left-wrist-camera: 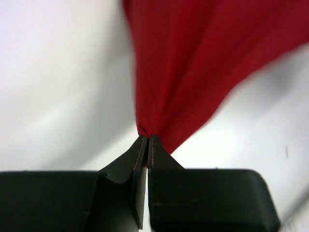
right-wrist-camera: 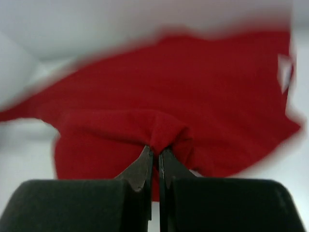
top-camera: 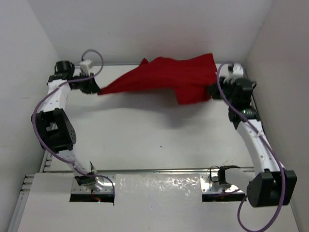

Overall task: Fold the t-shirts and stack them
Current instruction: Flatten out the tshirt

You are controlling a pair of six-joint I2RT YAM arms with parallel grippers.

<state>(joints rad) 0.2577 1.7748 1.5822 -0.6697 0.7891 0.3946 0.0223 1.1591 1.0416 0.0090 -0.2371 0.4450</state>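
Red t-shirt [top-camera: 164, 77] stretched aloft, blurred, sleeves indistinguishable

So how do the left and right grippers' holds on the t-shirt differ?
Left gripper pinches a narrow pointed tip of the t-shirt; right gripper pinches a bunched fold. Cloth tapers toward the left gripper, hangs broad at the right gripper. Both are shut on it.
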